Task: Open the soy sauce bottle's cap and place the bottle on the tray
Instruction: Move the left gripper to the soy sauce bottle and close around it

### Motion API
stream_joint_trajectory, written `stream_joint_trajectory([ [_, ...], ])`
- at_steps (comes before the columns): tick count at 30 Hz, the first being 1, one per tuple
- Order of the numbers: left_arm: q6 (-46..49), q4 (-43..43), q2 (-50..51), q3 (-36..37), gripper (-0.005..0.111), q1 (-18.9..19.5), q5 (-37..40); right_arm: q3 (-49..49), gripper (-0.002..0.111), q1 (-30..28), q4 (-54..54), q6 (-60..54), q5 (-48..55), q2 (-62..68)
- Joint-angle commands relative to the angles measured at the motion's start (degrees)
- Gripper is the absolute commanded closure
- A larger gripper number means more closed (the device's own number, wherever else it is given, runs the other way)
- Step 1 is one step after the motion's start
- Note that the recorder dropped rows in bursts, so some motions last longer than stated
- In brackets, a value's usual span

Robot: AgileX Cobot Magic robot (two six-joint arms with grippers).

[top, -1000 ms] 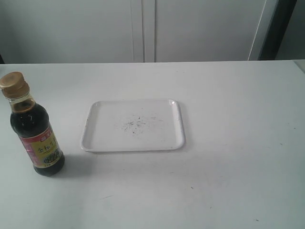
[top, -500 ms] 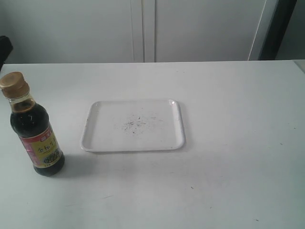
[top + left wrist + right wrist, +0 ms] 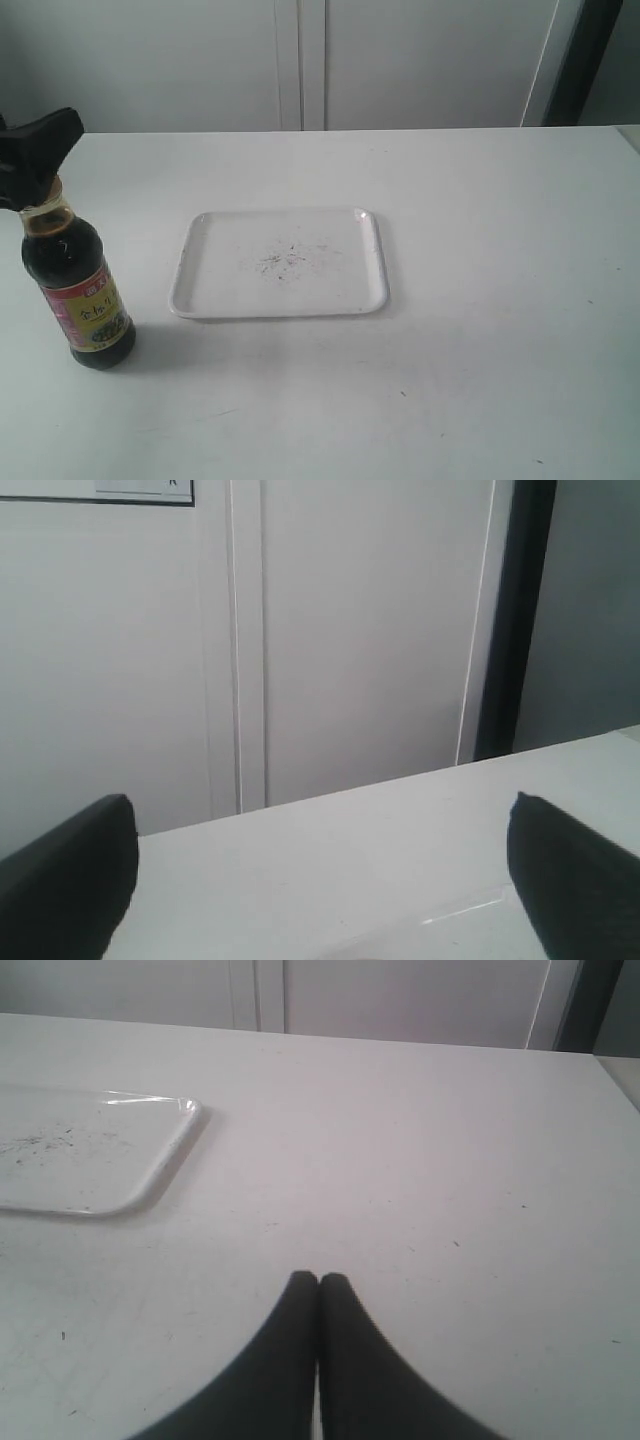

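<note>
It looks like a plain lab or test room rather than a home. A bare white table (image 3: 480, 300) (lightly scuffed) stands before smooth pale cabinet doors (image 3: 400, 60), with a dark upright strip (image 3: 585, 60) at one side.

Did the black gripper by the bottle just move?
Yes. The left gripper came in from the left edge, reaching the top of the soy sauce bottle.

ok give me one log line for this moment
soy sauce bottle upright on table, beside tray | left gripper open at bottle top, cap hidden | right gripper shut
</note>
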Motion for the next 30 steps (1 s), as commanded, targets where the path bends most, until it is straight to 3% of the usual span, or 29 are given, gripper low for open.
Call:
stream_joint_trajectory([
  [1,-0.13,0.93,4.22,-0.41,0.002,-0.22,-3.97,0.29,0.108,-0.30,-0.12,0.27,-0.33,-0.34],
  [13,4.92,2.85,12.10,0.02,0.002,-0.22,-8.27,0.29,0.108,-0.30,-0.12,0.27,-0.33,-0.34],
  [18,9.61,-0.48,14.08,3.25,0.002,-0.22,-8.35,0.29,0.108,-0.30,-0.12,0.27,-0.33,-0.34],
  [30,12.23,0.52,23.38,3.38,0.002,-0.22,-8.35,0.29,0.108,-0.30,-0.12,0.27,-0.33,-0.34],
])
